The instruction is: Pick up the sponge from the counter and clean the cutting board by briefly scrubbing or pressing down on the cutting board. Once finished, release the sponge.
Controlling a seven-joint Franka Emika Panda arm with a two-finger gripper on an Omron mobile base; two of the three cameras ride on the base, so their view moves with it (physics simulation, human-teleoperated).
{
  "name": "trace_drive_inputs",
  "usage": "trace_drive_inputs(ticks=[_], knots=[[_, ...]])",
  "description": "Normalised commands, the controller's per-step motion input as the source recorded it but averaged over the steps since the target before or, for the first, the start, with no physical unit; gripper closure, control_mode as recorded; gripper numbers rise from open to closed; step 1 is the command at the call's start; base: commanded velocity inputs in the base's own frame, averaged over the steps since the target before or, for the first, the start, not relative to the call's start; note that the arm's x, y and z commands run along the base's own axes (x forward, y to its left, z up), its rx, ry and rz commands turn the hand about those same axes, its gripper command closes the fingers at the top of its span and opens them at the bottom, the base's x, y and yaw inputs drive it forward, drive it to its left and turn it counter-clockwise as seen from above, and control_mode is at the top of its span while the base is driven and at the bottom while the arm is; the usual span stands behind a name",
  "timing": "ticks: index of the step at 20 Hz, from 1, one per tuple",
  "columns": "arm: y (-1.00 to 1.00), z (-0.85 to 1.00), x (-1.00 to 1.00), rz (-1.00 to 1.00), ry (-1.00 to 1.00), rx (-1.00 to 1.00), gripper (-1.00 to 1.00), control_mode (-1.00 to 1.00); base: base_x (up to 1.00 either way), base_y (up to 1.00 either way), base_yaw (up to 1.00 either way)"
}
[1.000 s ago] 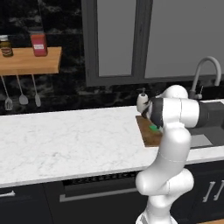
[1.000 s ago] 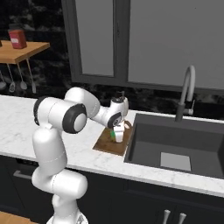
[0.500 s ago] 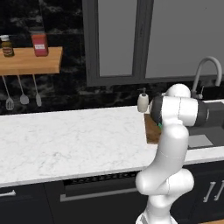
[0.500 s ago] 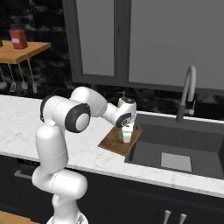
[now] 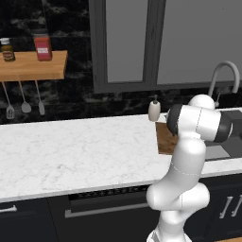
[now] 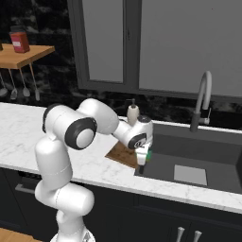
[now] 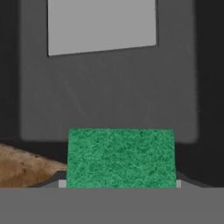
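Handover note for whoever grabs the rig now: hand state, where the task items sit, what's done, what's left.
Hand: shut on the sponge, green face toward the hand camera.
Position: in the right base view the hand hangs at the sink-side edge of the cutting board, and the hand view looks down into the dark sink, with only a board corner at lower left.
Board lies on the counter beside the sink, soap dispenser behind it.
Done: sponge picked up. Scrubbing cannot be confirmed from these views.
Left: bring the sponge over the board, press briefly if needed, release.
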Motion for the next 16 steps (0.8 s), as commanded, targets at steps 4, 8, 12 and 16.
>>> trace_drive_inputs(ticks=[4,8,12,16], knots=[[0.09,0.52,0.74,-0.01,0.07,0.01,1.0,-1.0,0.0,0.0,0.0],[0.0,0.5,0.09,0.0,0.01,0.0,1.0,-1.0,0.0,0.0,0.0],[0.1,0.06,-0.09,0.0,0.04,-0.04,1.0,-1.0,0.0,0.0,0.0],[0.46,-0.41,0.23,-0.03,0.15,-0.04,1.0,-1.0,0.0,0.0,0.0]])
